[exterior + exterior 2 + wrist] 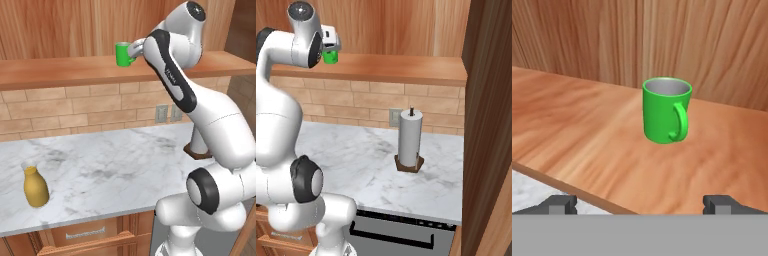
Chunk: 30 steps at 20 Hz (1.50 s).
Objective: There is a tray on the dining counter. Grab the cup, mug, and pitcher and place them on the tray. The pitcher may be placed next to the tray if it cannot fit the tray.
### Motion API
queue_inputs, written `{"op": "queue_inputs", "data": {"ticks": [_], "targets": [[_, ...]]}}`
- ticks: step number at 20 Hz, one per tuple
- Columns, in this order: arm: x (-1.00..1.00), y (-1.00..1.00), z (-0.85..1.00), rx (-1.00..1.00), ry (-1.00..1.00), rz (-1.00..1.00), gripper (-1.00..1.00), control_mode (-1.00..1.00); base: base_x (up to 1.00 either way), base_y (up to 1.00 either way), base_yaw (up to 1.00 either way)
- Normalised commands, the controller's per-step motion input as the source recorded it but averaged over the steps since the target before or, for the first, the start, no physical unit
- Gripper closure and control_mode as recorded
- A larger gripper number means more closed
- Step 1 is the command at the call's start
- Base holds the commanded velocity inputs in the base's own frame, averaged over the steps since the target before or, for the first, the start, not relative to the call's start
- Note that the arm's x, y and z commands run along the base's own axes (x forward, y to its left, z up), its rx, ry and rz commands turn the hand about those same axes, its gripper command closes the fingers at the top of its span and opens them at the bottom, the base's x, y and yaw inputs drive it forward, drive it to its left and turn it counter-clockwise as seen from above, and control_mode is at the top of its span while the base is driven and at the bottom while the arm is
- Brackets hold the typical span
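Nearest the base, the white-grey marble-topped bench [110, 170] backed by a brick wall carries the mustard-yellow bottle-shaped pitcher with a pale narrow neck [36, 187], standing upright near the bench's front left edge in the left base view, and, toward the right, a white paper-towel roll on a dark wooden stand [410, 140]. Above the brick wall runs a reddish-brown wooden shelf [60, 70], on which the small bright green cylindrical mug with a side handle and pale inside [666, 111] stands upright, well back from the shelf's front edge, its handle turned toward the camera on the hand. The white arm is raised to shelf height, and the two-finger hand [644, 204] is levelled at the mug with its fingers spread wide and nothing between them; the dark fingertips [559, 204] sit at either side of the hand view, short of the mug and apart from it. The step in hand appears to be the approach to the mug, the first of the three vessels to be taken. The next move probably calls for advancing straight over the shelf until the fingers straddle the mug's body, clear of the protruding handle, and then closing. Behind the shelf stands wood panelling [637, 40].
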Motion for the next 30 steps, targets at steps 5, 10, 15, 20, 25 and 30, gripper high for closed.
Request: {"op": "queue_inputs", "data": {"ticks": [5, 10, 15, 20, 25, 30], "targets": [[0.31, 0.00, -0.06, 0.01, 0.00, 0.00, -1.00, -1.00, 0.00, 0.00, 0.00], [0.30, 0.00, 0.00, 0.02, 0.00, 0.00, -1.00, -1.00, 0.00, 0.00, 0.00], [0.31, 0.00, -0.02, 0.00, 0.00, 0.01, -1.00, -1.00, 0.00, 0.00, 0.00], [0.34, 0.00, -0.02, 0.00, 0.00, 0.04, -1.00, -1.00, 0.00, 0.00, 0.00], [0.30, -0.01, -0.02, 0.00, 0.00, 0.07, -1.00, -1.00, 0.00, 0.00, 0.00], [0.24, 0.00, -0.01, 0.00, 0.00, 0.06, -1.00, -1.00, 0.00, 0.00, 0.00]]}}
